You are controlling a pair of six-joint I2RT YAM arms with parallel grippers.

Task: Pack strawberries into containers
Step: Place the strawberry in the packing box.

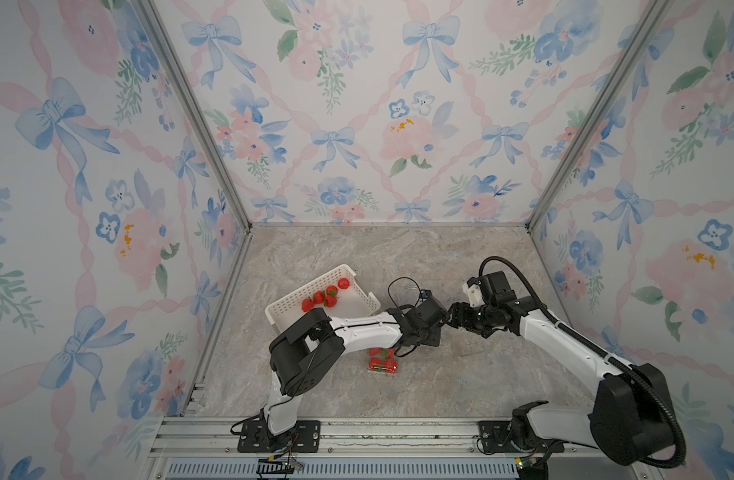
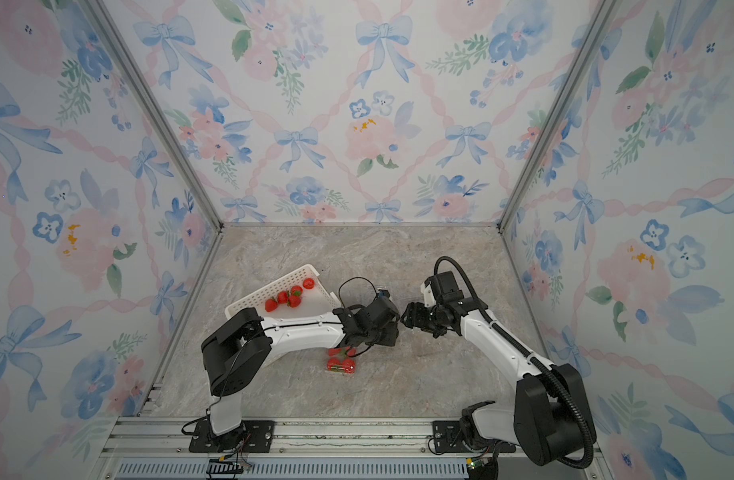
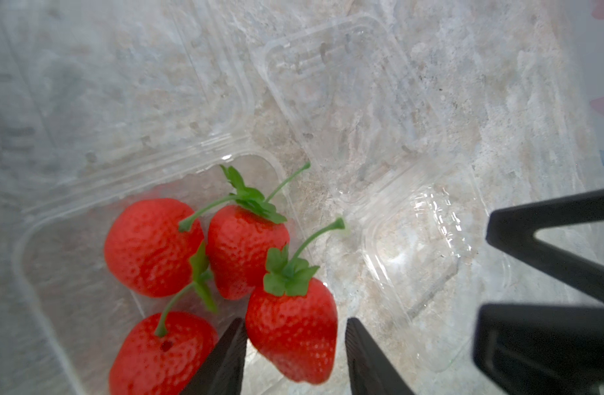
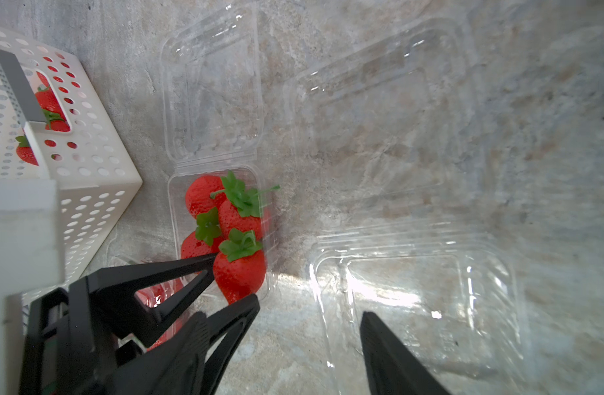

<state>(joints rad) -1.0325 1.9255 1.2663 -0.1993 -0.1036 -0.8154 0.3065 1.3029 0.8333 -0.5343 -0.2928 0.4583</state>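
Note:
In the left wrist view, three strawberries (image 3: 153, 246) lie in a clear container (image 3: 23, 246). A fourth strawberry (image 3: 293, 328) lies there between the fingers of my left gripper (image 3: 295, 321). The gripper is open, with a thin gap at one finger. The right wrist view shows that same container (image 4: 172, 205) and its open lid (image 4: 211, 95). My right gripper (image 4: 283, 321) is open astride the rim of an empty container (image 4: 430, 290). In both top views the left gripper (image 1: 419, 332) (image 2: 382, 332) and the right gripper (image 1: 456, 318) (image 2: 411, 320) nearly meet beside packed strawberries (image 1: 382, 361) (image 2: 341, 363).
A white perforated basket (image 1: 290, 299) (image 4: 88, 171) with several strawberries (image 1: 324, 297) stands behind the left arm. The empty container's lid (image 4: 379, 102) lies flat on the marble table. More red shows through clear plastic (image 4: 153, 295) behind the left fingers. Floral walls enclose three sides.

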